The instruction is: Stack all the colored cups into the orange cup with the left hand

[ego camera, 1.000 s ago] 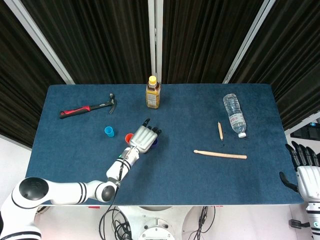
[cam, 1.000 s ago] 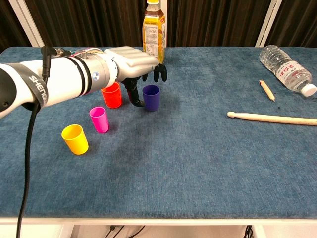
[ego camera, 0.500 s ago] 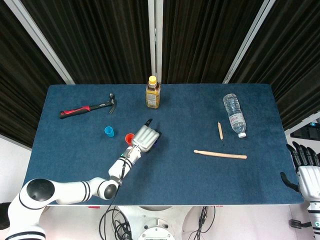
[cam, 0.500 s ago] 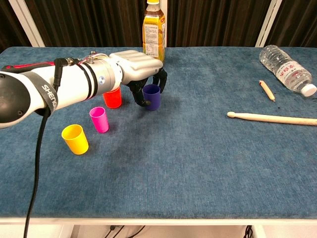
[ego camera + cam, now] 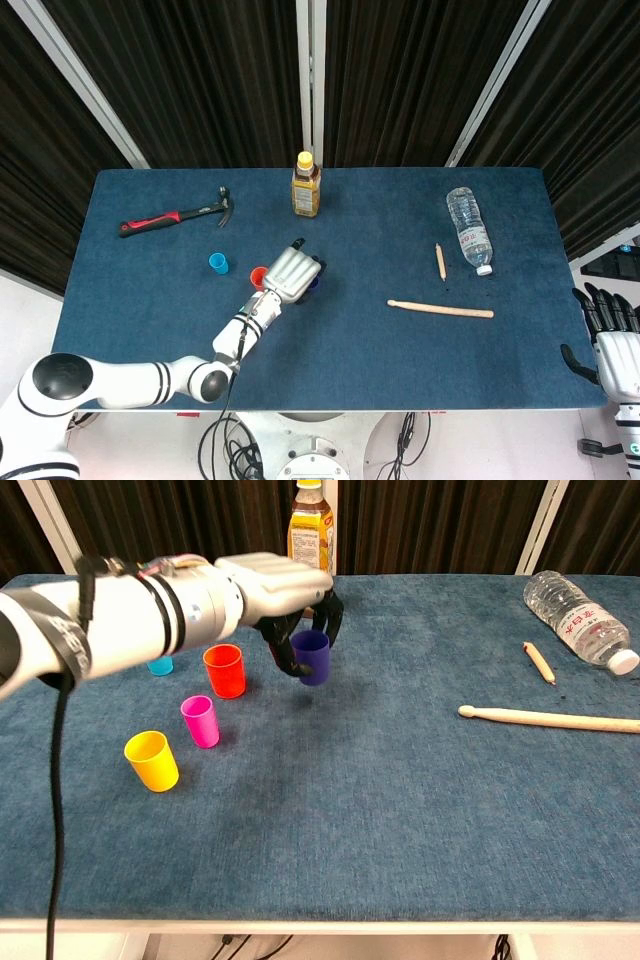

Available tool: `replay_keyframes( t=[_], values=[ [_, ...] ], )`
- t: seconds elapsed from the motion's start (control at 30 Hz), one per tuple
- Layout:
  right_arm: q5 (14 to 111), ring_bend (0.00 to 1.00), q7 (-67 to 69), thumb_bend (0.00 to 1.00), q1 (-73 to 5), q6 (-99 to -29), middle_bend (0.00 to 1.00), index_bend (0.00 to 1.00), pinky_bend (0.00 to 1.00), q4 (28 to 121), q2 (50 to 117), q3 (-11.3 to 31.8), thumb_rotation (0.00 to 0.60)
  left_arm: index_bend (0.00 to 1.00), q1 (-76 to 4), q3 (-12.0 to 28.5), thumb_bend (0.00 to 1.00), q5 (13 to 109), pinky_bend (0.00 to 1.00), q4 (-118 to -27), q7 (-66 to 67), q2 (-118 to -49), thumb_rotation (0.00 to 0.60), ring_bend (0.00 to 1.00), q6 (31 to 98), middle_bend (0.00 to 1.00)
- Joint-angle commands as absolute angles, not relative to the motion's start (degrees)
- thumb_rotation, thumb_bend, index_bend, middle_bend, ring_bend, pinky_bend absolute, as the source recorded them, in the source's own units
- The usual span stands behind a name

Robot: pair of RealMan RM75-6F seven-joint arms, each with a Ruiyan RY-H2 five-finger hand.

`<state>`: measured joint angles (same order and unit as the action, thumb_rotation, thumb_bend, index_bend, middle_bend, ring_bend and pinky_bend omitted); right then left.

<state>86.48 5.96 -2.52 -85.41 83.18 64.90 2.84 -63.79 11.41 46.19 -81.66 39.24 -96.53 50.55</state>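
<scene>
A: Orange cup (image 5: 224, 670): upright on the blue counter (image 5: 400, 800), mouth open, nothing in it yet. It stands just beside the left hand (image 5: 285, 590), which suits a receiving cup.

B: And the purple cup (image 5: 311, 657)?

A: Purple cup: pinched between the dark fingers (image 5: 283, 652) of the left hand, slightly tilted and apparently lifted clear of the counter, to the right of the orange cup. Judged to be the first item on its way in.

B: Remaining stock?

A: Pink cup (image 5: 200, 721) and yellow cup (image 5: 152, 760), both upright, nearer the front edge, apart from each other. Blue cup (image 5: 218, 263) to the left of the orange one, mostly hidden by the arm in the chest view. None stacked yet.

B: The right hand (image 5: 610, 335)?

A: Off the right edge of the counter, fingers apart, holding nothing; idle, as the task assigns the work to the left.

B: Non-task items?

A: Hammer (image 5: 176, 215), yellow-capped bottle (image 5: 306, 186), water bottle (image 5: 469, 230) lying down, drumstick (image 5: 440, 309), pencil (image 5: 440, 260); all well apart from the cups.
</scene>
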Motion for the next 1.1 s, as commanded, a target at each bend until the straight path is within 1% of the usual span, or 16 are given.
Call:
replay_keyframes(
  t=[0.03, 0.23, 0.4, 0.63, 1.1],
  values=[
    [86.51, 0.00, 5.74, 0.27, -2.64, -85.21, 0.00, 0.00, 0.00, 83.36, 64.86, 2.82, 0.600, 0.48, -63.55, 11.89, 0.33, 43.62, 0.17, -88.10, 43.19, -91.28, 0.600, 0.57, 53.92, 0.49],
    [87.54, 0.00, 5.52, 0.28, -2.78, -85.43, 0.00, 0.00, 0.00, 83.90, 64.88, 2.47, 0.600, 0.48, -62.92, 10.02, 0.33, 38.38, 0.17, -94.35, 48.58, -85.23, 0.600, 0.58, 57.28, 0.49],
    [87.94, 0.00, 5.39, 0.28, -2.63, -85.56, 0.00, 0.00, 0.00, 84.00, 65.02, 2.10, 0.600, 0.48, -61.91, 8.34, 0.33, 34.70, 0.17, -95.85, 49.30, -83.15, 0.600, 0.58, 58.22, 0.49],
    [87.71, 0.00, 5.13, 0.28, -2.62, -85.60, 0.00, 0.00, 0.00, 84.61, 64.61, 2.25, 0.600, 0.48, -60.55, 7.26, 0.33, 34.95, 0.17, -95.16, 46.70, -83.35, 0.600, 0.57, 58.38, 0.49],
    [87.22, 0.00, 5.73, 0.28, -2.39, -85.48, 0.00, 0.00, 0.00, 84.06, 64.76, 2.25, 0.600, 0.47, -60.81, 7.41, 0.33, 36.21, 0.18, -93.89, 44.19, -84.64, 0.600, 0.57, 57.15, 0.48]
  ],
)
